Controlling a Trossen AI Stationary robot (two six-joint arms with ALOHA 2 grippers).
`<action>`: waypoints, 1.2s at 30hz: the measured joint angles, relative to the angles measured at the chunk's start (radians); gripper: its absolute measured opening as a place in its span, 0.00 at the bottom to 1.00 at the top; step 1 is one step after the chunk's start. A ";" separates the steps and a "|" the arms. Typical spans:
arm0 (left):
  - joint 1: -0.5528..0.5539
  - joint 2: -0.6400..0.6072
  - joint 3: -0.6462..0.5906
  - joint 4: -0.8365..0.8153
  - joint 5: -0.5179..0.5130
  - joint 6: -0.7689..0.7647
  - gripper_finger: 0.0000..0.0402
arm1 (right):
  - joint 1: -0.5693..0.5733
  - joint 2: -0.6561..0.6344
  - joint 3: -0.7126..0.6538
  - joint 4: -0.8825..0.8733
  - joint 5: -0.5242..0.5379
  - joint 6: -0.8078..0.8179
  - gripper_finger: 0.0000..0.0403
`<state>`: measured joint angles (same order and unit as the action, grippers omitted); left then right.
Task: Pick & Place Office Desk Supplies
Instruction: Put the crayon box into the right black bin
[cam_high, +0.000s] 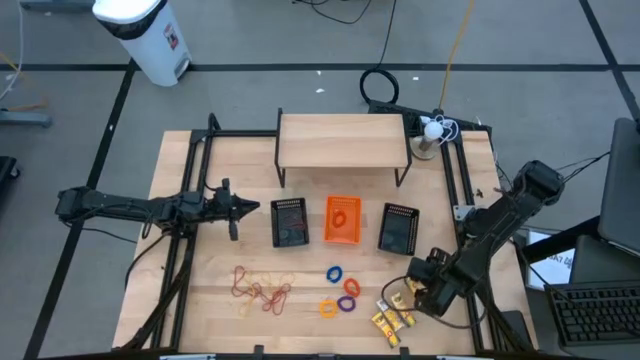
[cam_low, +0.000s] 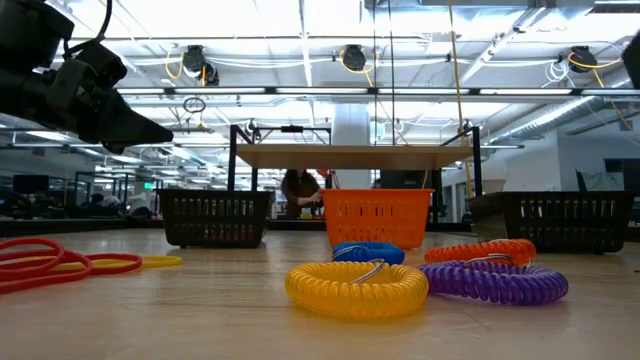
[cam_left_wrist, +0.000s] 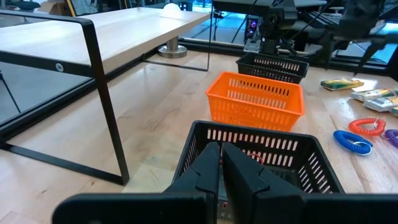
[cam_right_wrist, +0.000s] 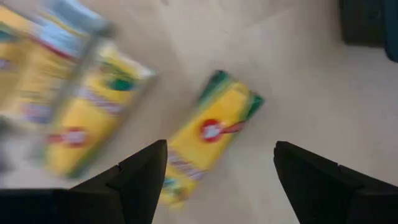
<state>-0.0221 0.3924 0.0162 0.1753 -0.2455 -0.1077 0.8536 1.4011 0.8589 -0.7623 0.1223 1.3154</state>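
The right gripper (cam_high: 402, 293) hangs low over the near right corner of the wooden surface (cam_high: 200, 290), its jaws spread wide and holding nothing, poised above the small yellow oblong pieces (cam_high: 390, 320) that lie loose there; one yellow piece (cam_right_wrist: 208, 134) shows between the dark fingers (cam_right_wrist: 140, 177) in the right wrist view. The left gripper (cam_high: 252, 208) waits farther back on the left, jaws pressed together and empty, just beside the left black mesh tray (cam_high: 290, 222). The orange tray (cam_high: 342, 220) sits in the middle and the right black mesh tray (cam_high: 398, 229) to its right. Nearer the front edge, the coiled rings (cam_high: 340, 290) in blue, red, purple and orange lie in a loose cluster, and the rubber bands (cam_high: 262, 290) lie tangled to their left.
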 joint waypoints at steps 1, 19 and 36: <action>0.000 0.000 0.000 0.000 0.000 0.000 0.05 | 0.004 -0.012 0.000 0.001 0.000 0.016 0.70; 0.000 0.000 0.000 -0.023 0.000 0.000 0.05 | 0.025 0.106 0.000 0.108 -0.101 0.128 0.70; 0.000 0.000 0.000 -0.023 -0.001 -0.001 0.05 | 0.023 0.126 -0.056 0.130 -0.089 0.000 0.57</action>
<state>-0.0223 0.3927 0.0162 0.1528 -0.2466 -0.1085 0.8768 1.5274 0.8033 -0.6324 0.0331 1.3156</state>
